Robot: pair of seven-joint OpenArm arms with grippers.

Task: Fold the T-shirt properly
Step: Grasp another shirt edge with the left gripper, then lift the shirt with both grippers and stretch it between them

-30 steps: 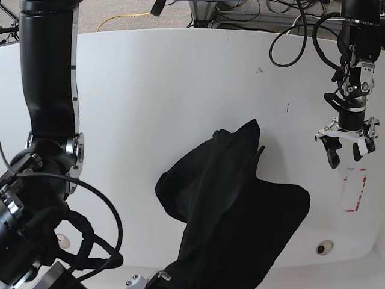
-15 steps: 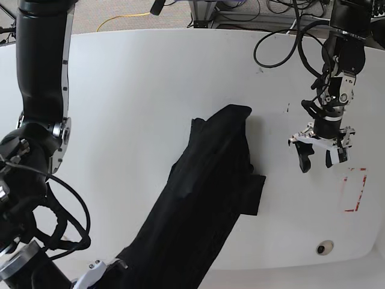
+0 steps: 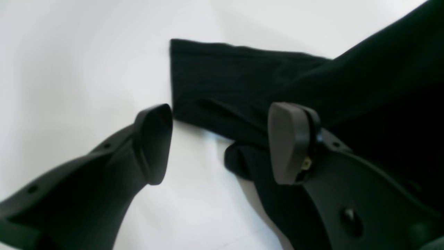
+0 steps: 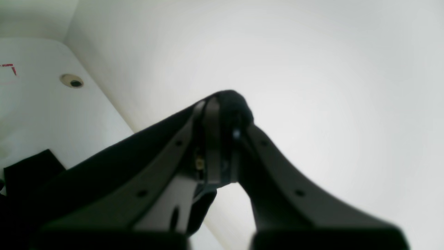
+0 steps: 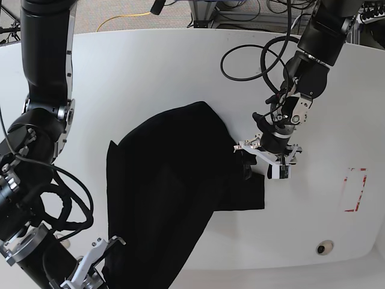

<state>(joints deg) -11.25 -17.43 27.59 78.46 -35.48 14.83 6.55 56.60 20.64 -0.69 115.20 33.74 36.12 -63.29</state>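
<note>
The black T-shirt lies loosely bunched across the middle of the white table, running from a far peak down to the near edge. My left gripper is open at the shirt's right edge. In the left wrist view its fingers straddle a flat flap of the T-shirt on the table, and nothing is gripped. My right gripper is at the near left edge, shut on the shirt's lower end. In the right wrist view a wad of black fabric shows pinched at the tips of the right gripper.
A red rectangle outline is marked on the table at the right, with a small round hole nearer the front edge. Black cables loop above the left arm. The right arm's thick column stands at the left.
The right gripper has dragged the shirt leftward, and it now lies more spread out. The left gripper has moved left and nearer, from bare table to the shirt's right edge, staying open.
</note>
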